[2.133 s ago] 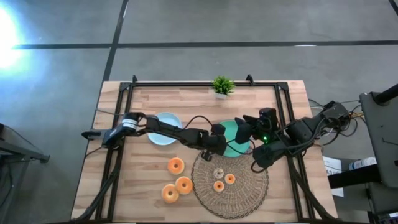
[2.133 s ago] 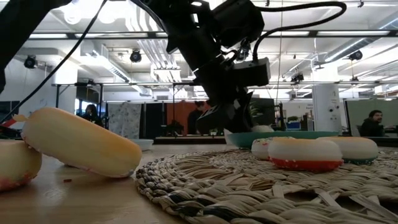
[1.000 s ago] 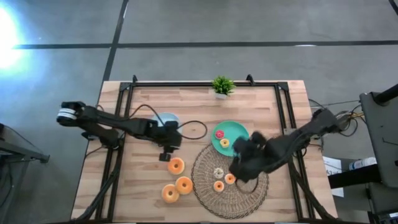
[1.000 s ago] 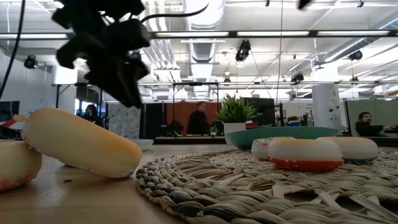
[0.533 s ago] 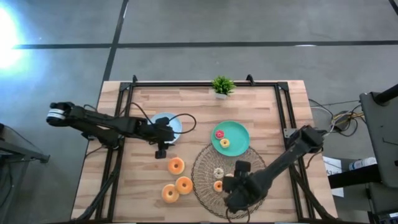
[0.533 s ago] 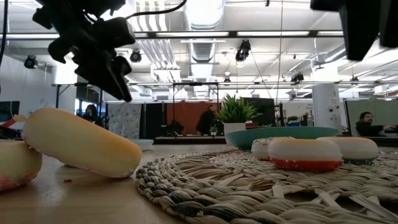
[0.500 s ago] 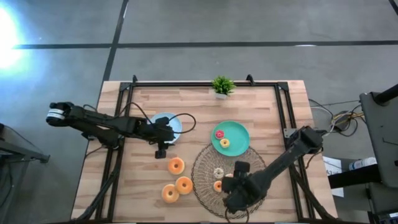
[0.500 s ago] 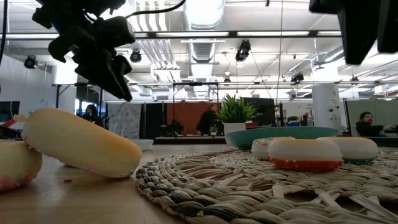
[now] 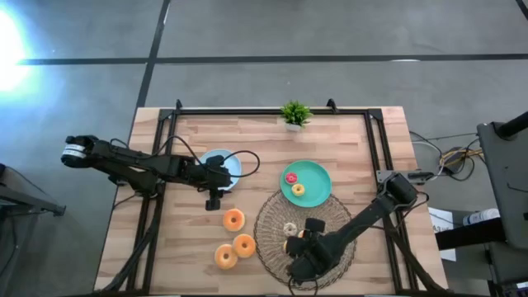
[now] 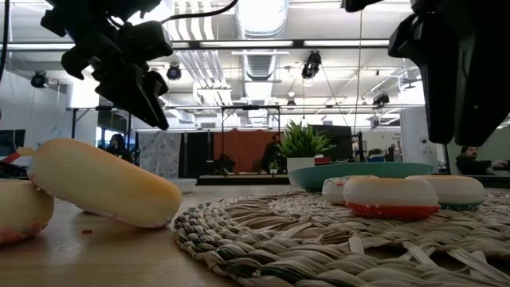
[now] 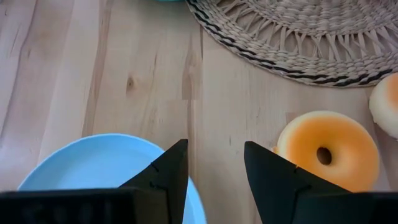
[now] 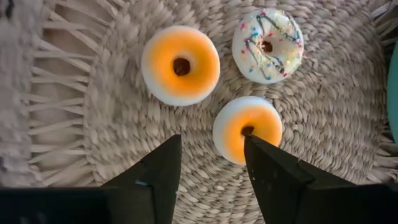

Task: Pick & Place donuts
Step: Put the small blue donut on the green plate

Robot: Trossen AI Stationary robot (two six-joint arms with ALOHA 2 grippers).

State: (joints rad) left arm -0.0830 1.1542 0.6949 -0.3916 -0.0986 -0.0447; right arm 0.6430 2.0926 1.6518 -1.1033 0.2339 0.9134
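Three larger orange donuts [image 9: 233, 219] [image 9: 243, 245] [image 9: 224, 256] lie on the bare wood left of the woven mat [image 9: 330, 260]. Three small donuts lie on the mat: two orange ones [image 12: 180, 65] [image 12: 247, 129] and a white sprinkled one [image 12: 267, 45]. Two more small ones, pink [image 9: 290, 177] and yellow [image 9: 298, 190], lie on the green plate [image 9: 318, 177]. My right gripper [image 12: 211, 146] is open above the mat, one finger over a small orange donut and the other beside it, clear of it. My left gripper [image 11: 214, 155] is open and empty over the near edge of the blue plate [image 11: 93, 165].
A small potted plant [image 9: 294, 114] stands at the table's far edge. Black rails run along the table's left and right sides. In the low view the nearest large donut [image 10: 103, 191] leans on another [image 10: 20, 209]. Bare wood lies near and left of the large donuts.
My right gripper has gone toward the table's near edge and a little left, from above the green plate to above the small donuts. My left gripper has risen and drawn far to the left, from the table's middle to the blue plate, and then kept still. No donut has moved.
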